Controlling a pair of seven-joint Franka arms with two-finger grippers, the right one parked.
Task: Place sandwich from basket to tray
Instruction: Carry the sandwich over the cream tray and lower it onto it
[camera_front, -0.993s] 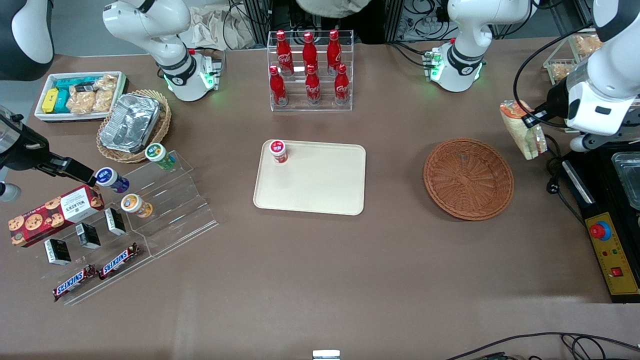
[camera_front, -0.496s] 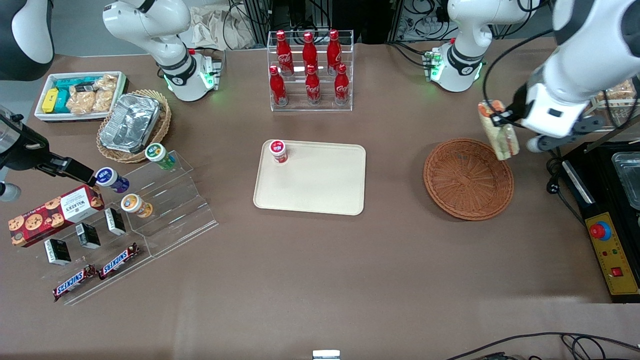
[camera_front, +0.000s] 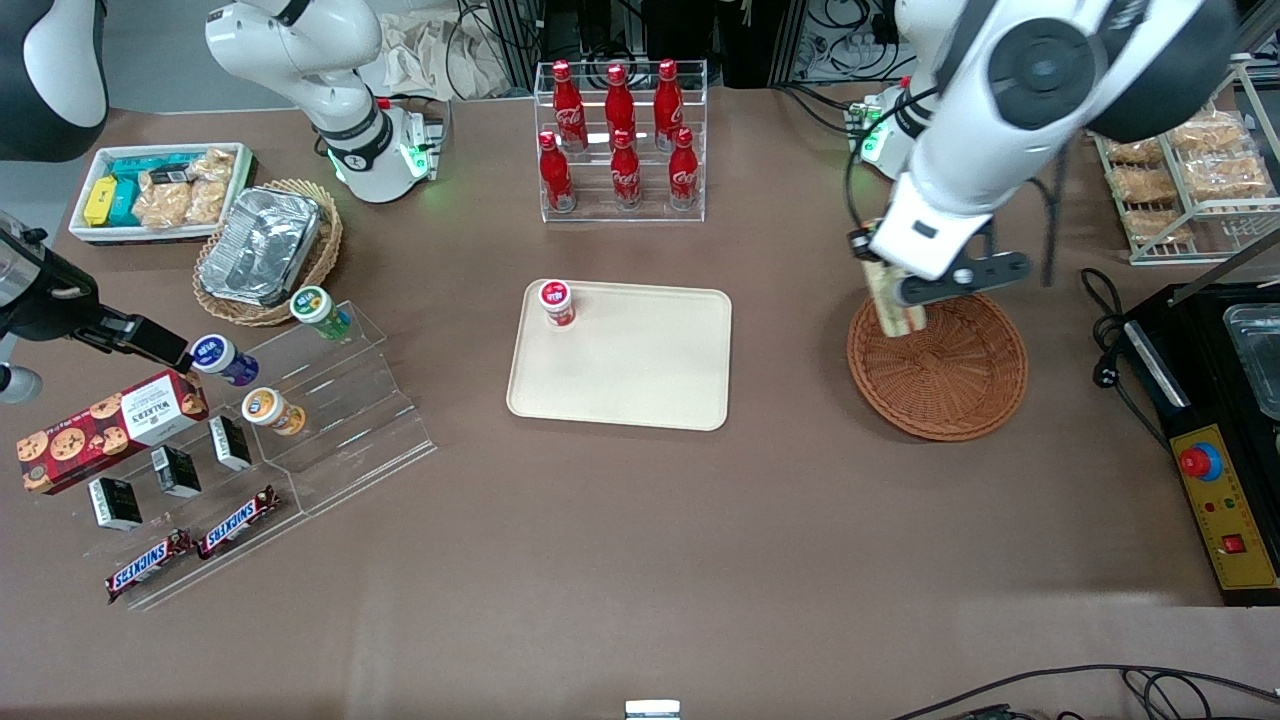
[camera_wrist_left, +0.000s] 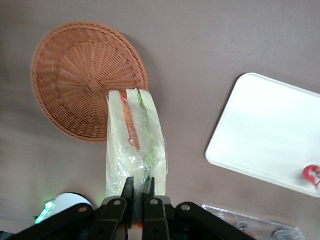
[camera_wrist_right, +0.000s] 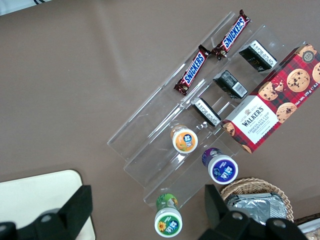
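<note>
The sandwich (camera_front: 899, 306), a wrapped wedge of pale bread with orange, red and green layers, hangs upright from my left gripper (camera_front: 886, 277). It hangs over the rim of the reddish-brown wicker basket (camera_front: 950, 385), on the side facing the tray. In the left wrist view the gripper (camera_wrist_left: 138, 183) is shut on the sandwich (camera_wrist_left: 133, 142) at its wrap end, with the basket (camera_wrist_left: 80, 75) below, nothing lying in it. The cream tray (camera_front: 640, 365) lies flat toward the parked arm's end from the basket, also seen as the tray (camera_wrist_left: 270, 135).
A red-lidded jar (camera_front: 556, 302) stands on a tray corner. A clear rack of red cola bottles (camera_front: 620, 140) stands farther from the camera. A wire rack of pastries (camera_front: 1190, 170) and a black control box (camera_front: 1225, 500) flank the working arm's end. A snack display (camera_front: 270, 410) is at the parked arm's end.
My left arm has swung from the working arm's end of the table toward the tray, carrying the sandwich, which now hangs over the basket's rim instead of outside it.
</note>
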